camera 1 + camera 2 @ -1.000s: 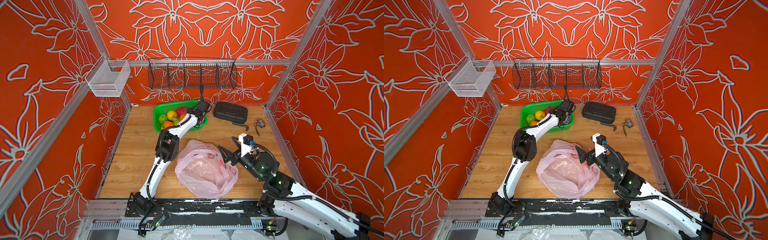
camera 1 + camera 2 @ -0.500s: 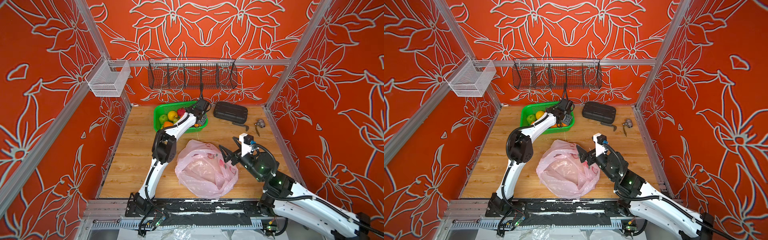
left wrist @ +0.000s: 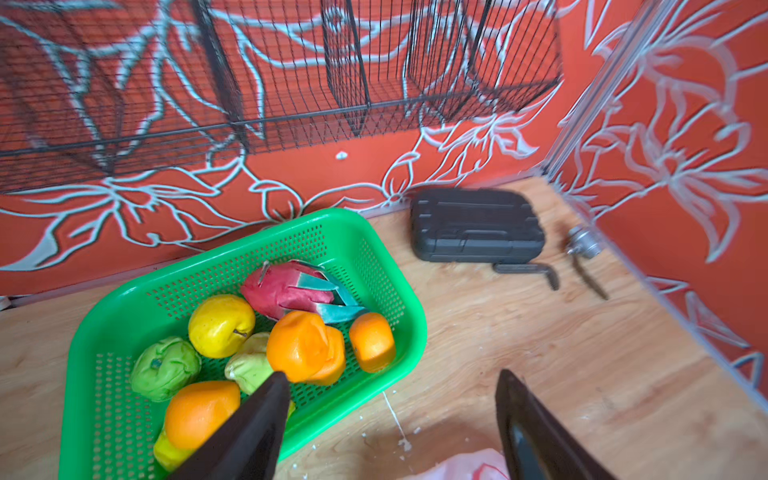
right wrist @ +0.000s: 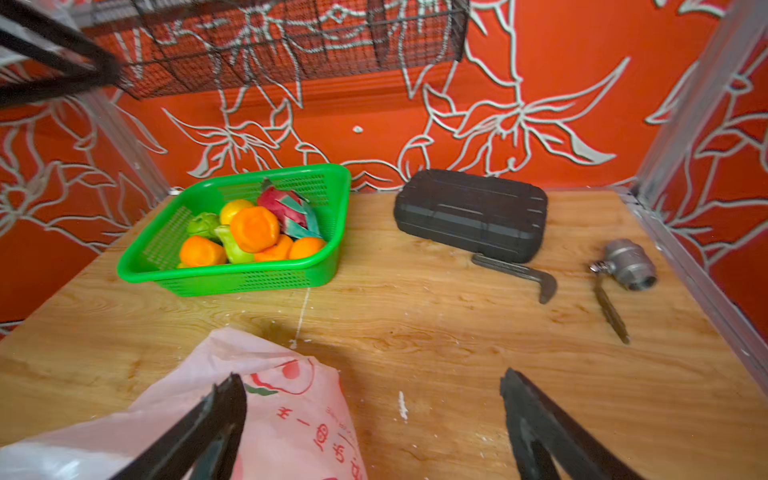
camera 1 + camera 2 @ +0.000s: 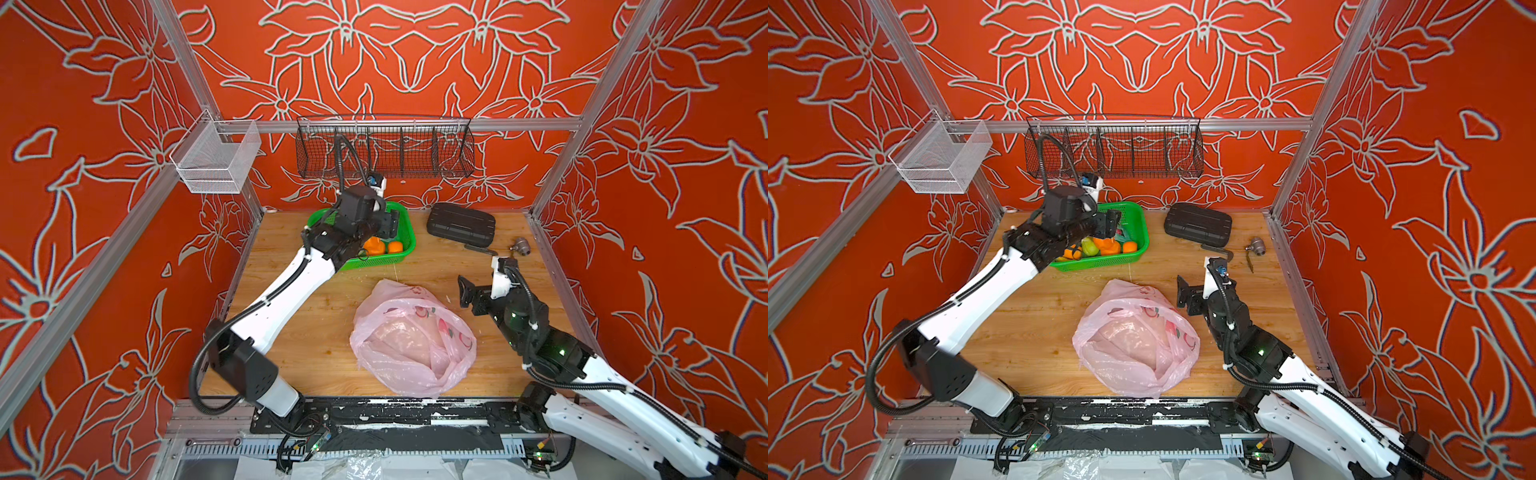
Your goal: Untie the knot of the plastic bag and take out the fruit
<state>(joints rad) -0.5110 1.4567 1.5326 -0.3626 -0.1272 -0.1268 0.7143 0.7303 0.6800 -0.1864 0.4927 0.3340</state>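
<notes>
The pink plastic bag (image 5: 411,336) (image 5: 1136,336) lies slack and crumpled at the table's front middle, and no knot shows on it. The fruit (image 5: 376,245) (image 3: 299,345) (image 4: 253,228) lies piled in the green basket (image 5: 409,232) (image 3: 415,332) at the back: oranges, green pieces, a yellow one and a red dragon fruit. My left gripper (image 5: 390,224) (image 3: 391,376) hovers open and empty over the basket's near right edge. My right gripper (image 5: 465,291) (image 4: 372,376) stands open and empty just right of the bag's far corner (image 4: 270,415).
A black case (image 5: 461,224), an L-shaped tool (image 5: 480,249) and a metal valve (image 5: 520,245) lie at the back right. A black wire rack (image 5: 384,151) and a white mesh basket (image 5: 216,162) hang on the walls.
My left gripper's jaws have spread wider above the basket, and its arm's elbow has swung down toward the front left. The right arm has moved a little back and to the right, and the bag has not moved.
</notes>
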